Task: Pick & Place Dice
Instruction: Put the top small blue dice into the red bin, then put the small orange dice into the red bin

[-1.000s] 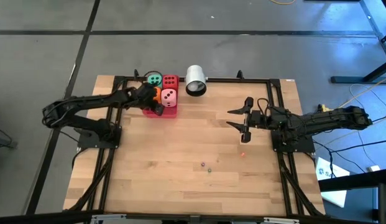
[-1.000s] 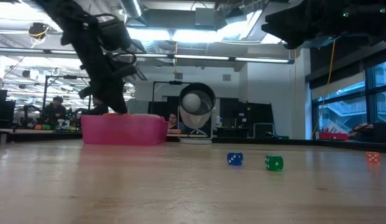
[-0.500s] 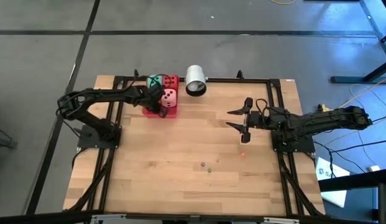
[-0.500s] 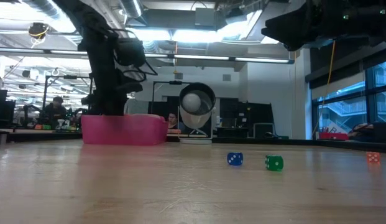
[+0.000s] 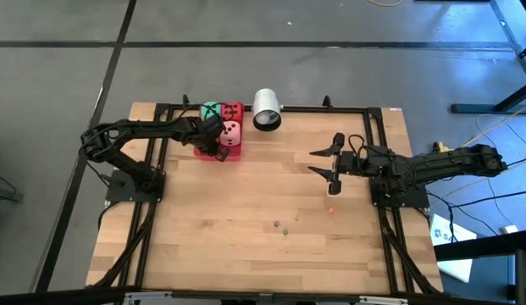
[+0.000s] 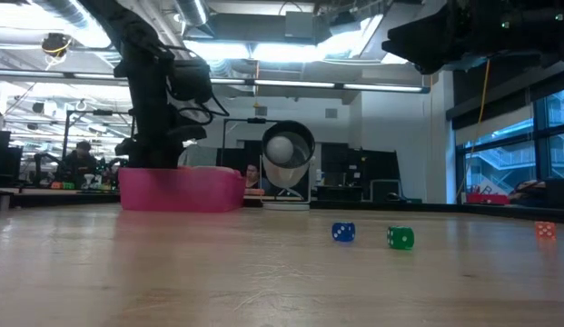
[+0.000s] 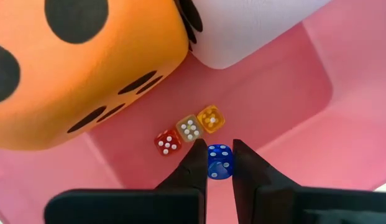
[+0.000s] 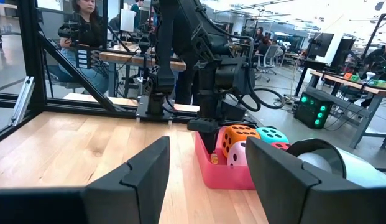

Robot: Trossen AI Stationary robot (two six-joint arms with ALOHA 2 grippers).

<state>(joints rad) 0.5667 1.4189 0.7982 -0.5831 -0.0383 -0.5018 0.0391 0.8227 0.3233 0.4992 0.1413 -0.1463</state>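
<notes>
The left claw [image 7: 215,155] reaches down into the pink bin [image 7: 292,93] at the worktop's [image 5: 271,254] far left; it looks clenched on a small blue die [image 7: 219,163], just beside three small dice [image 7: 190,129] on the bin floor. These are hard, light and slick, so they are best pinched on flat opposite faces. The soft orange cube [image 7: 74,68] would squash instead. The bin wall hides all this in the low view. The right claw [image 5: 333,168] hangs released over the worktop's right; one stray die lies near it.
</notes>
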